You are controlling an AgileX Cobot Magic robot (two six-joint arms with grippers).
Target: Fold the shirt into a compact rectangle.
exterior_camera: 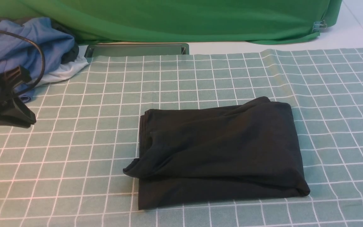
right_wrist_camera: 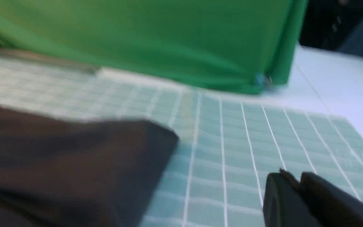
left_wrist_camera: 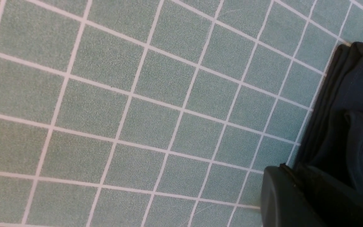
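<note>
Shirt (exterior_camera: 219, 148), black, lies partly folded on a bench covered in a green cloth with a white grid (exterior_camera: 83, 151), near the middle of the front view and a little toward the robot's right. Its outline is roughly a wide rectangle, so the main body seems to have been gathered in and much of the folding looks done. Several layers show stacked along the left edge.

It does not look finished. A loose flap (exterior_camera: 140, 168) runs slantwise across the top layer and pokes out past the left edge as a soft point. Beneath it, a flat strip of the lower layer shows along the side nearest the robot. The far right corner is rounded and bunched, and the near right corner is slightly rumpled.

What seems left is to tuck or lay that flap inside the outline, smooth the slanting ridges, and perhaps fold once more, since the bundle is still broad rather than compact.

Neither arm touches the fabric. The left pincer (left_wrist_camera: 290, 195) is together, with nothing in it, over at the left and well apart from the shirt. The right pincer (right_wrist_camera: 291, 195), seen only in its own blurred wrist view, has its tips together or nearly so, and nothing shows between them.
</note>
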